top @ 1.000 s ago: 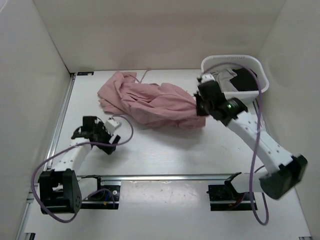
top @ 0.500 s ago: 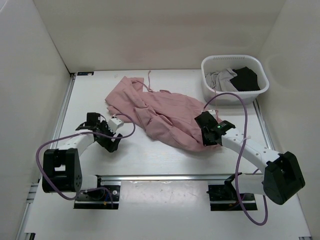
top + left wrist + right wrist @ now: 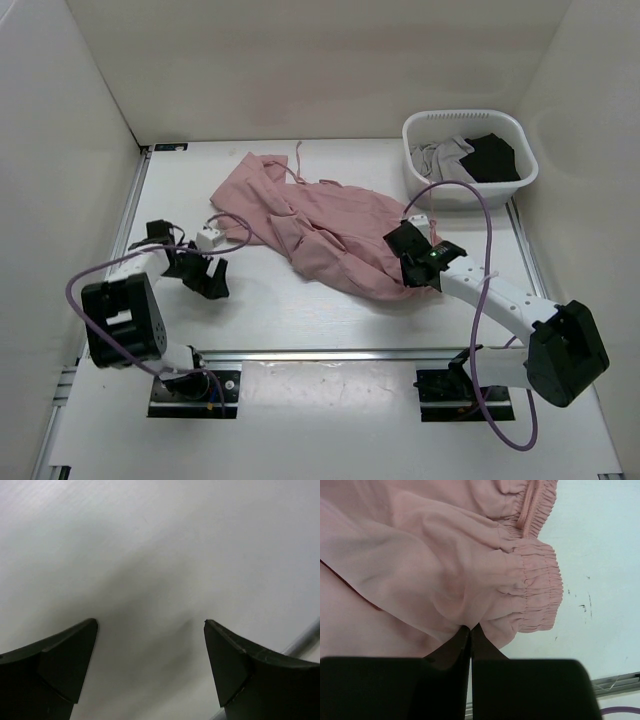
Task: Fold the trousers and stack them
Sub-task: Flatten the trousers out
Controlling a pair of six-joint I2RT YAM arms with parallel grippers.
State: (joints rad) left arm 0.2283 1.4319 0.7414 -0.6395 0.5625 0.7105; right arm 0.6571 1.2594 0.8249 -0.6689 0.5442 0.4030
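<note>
My left tool [image 3: 208, 278] hangs low over the bare table [image 3: 300, 310], jaws spread wide with nothing between them (kept free, I judge, to take a second corner of the cloth). The trousers [image 3: 320, 225] lie crumpled mid-table, to its right and well apart from it. My right tool [image 3: 405, 250] sits at their near right edge, jaws pressed together on a thin pinch of pink fabric just beside a gathered band [image 3: 540, 580]. That hold should let me drag the heap flat. The basket [image 3: 465, 114] stands beyond, at the far right.
</note>
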